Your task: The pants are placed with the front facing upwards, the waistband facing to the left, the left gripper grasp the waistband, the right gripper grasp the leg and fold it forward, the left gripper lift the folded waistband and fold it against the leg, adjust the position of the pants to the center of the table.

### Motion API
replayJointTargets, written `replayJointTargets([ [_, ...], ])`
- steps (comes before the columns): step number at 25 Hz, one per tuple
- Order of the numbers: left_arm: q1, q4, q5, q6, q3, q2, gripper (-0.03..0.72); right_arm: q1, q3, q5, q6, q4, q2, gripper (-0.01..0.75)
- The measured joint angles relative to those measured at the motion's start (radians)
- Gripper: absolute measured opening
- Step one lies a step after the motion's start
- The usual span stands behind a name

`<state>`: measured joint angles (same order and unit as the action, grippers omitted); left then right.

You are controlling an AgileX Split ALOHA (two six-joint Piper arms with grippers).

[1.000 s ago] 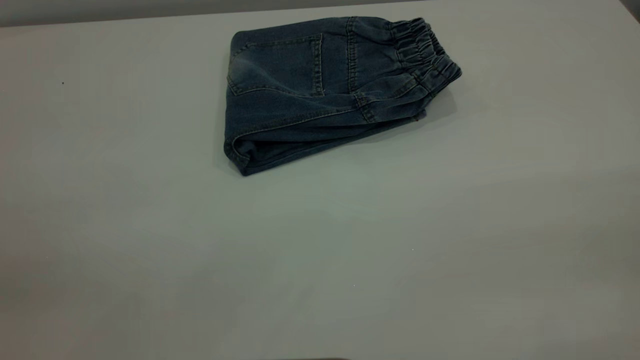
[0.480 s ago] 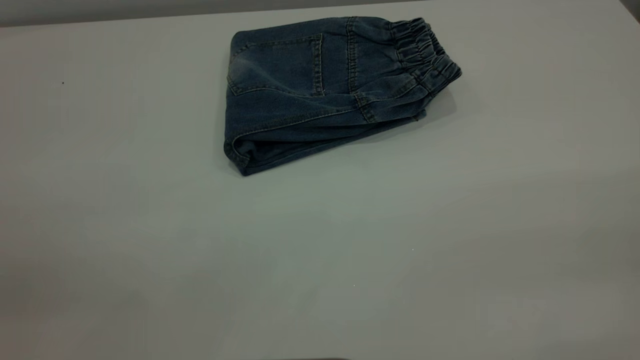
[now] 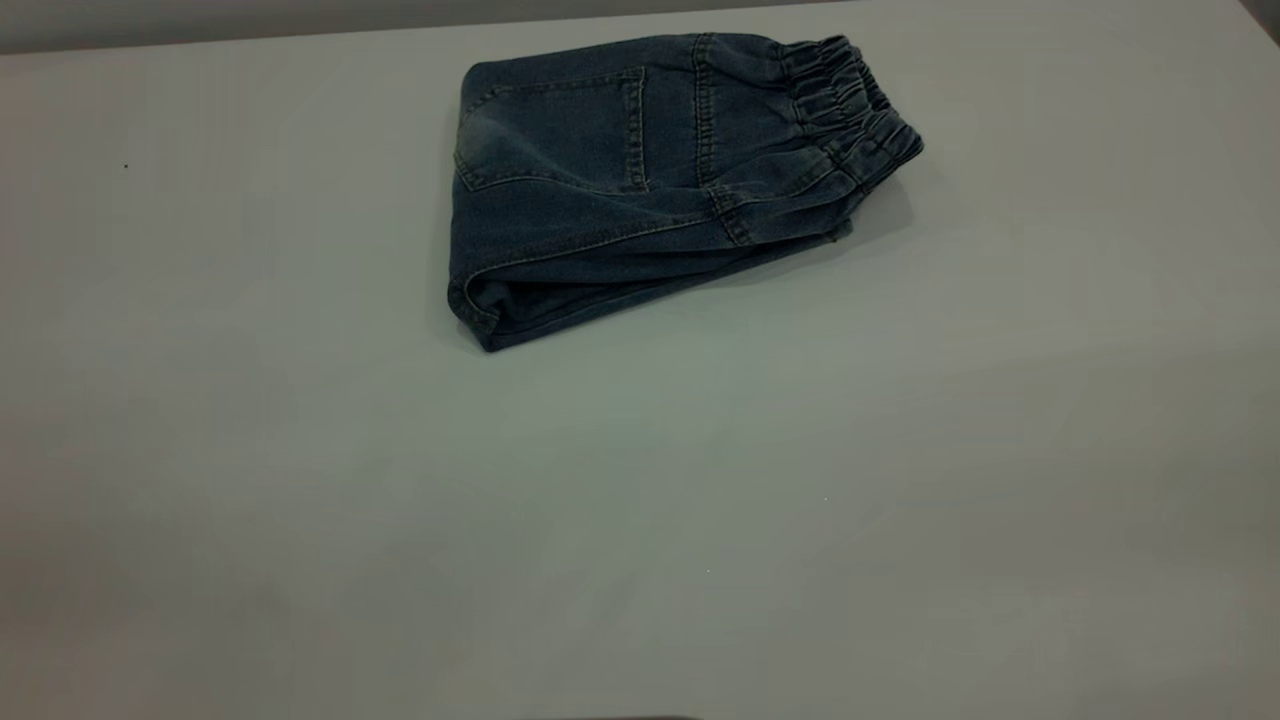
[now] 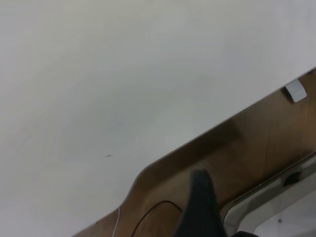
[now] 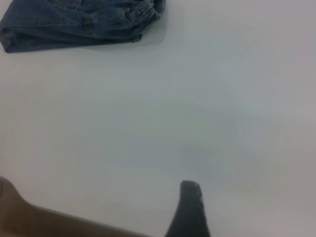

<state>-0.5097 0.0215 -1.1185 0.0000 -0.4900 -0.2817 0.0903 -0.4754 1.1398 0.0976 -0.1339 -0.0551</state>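
At the near table edge, both black angular claws sit withdrawn: left gripper (image 4: 200,207), right gripper (image 5: 189,210); one fingertip of each shows, so jaw state cannot be told. Farther off, the folded short blue denim pants (image 3: 650,180) rest toward the far side of the plain pale grey table (image 3: 640,500), ruffled waistband (image 3: 850,110) rightward. Folding appears complete; centring probably remains, calling for a pull nearer.
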Motion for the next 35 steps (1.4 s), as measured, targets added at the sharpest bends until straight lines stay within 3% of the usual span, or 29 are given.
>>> replayJointTargets([
  [3, 0.102, -0.003, 0.001, 0.0, 0.0, 0.014, 0.516, 0.0, 0.0, 0.0, 0.0, 0.0, 0.003, 0.506],
  [9, 0.399, -0.003, 0.001, 0.0, 0.0, 0.131, 0.516, -0.006, 0.0, 0.0, 0.0, -0.001, 0.044, 0.506],
  [13, 0.511, -0.003, -0.001, 0.0, 0.0, 0.225, 0.516, -0.047, 0.0, 0.0, 0.0, -0.001, 0.063, 0.506],
  [20, 0.551, -0.003, -0.006, 0.0, 0.0, 0.3, 0.516, -0.119, 0.0, 0.0, 0.0, -0.001, 0.066, 0.506],
  [35, 0.551, -0.003, -0.009, 0.0, 0.0, 0.3, 0.516, -0.122, 0.0, 0.0, 0.0, 0.001, 0.066, 0.506],
])
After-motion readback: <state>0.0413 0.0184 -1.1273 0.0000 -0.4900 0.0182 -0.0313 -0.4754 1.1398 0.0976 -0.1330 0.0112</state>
